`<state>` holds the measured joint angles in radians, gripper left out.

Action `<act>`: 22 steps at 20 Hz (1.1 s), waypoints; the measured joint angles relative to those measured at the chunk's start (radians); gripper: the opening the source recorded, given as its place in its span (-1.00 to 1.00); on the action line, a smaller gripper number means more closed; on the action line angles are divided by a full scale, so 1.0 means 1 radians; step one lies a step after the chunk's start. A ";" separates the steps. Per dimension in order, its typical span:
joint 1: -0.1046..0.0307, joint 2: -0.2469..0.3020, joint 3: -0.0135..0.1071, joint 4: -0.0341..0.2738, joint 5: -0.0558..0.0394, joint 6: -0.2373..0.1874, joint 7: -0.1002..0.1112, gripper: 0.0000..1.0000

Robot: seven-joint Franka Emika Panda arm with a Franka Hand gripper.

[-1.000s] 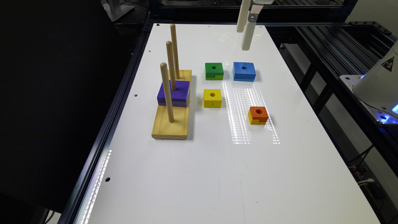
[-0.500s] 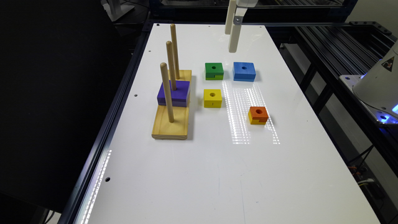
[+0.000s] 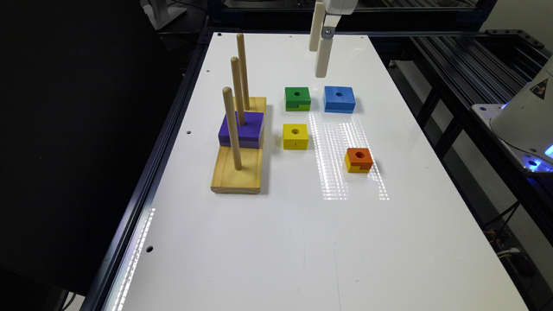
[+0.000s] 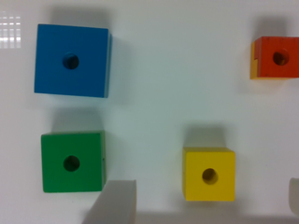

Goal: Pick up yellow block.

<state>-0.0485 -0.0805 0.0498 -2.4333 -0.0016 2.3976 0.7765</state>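
The yellow block (image 4: 209,173) lies flat on the white table (image 3: 302,242), untouched, between the two visible fingertips in the wrist view and roughly centred, so the coming move likely calls for a long descent. The gripper (image 3: 320,58) hangs high above the far part of the table with its jaws apart and holding nothing. Beyond the yellow block sit the green block (image 4: 72,161) and the blue block (image 4: 71,60), and off to its right the orange-topped block (image 4: 275,57).
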 joint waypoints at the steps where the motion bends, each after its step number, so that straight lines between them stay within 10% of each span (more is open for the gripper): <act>1: 0.000 0.000 0.002 0.000 0.0000 0.000 0.002 1.00; 6: 0.000 0.023 0.005 -0.001 0.0000 0.007 0.002 1.00; 13: 0.000 0.159 0.005 0.000 0.0000 0.130 0.002 1.00; 22: 0.000 0.157 0.005 0.005 0.0000 0.132 0.002 1.00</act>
<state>-0.0489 0.0765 0.0553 -2.4286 -0.0016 2.5291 0.7788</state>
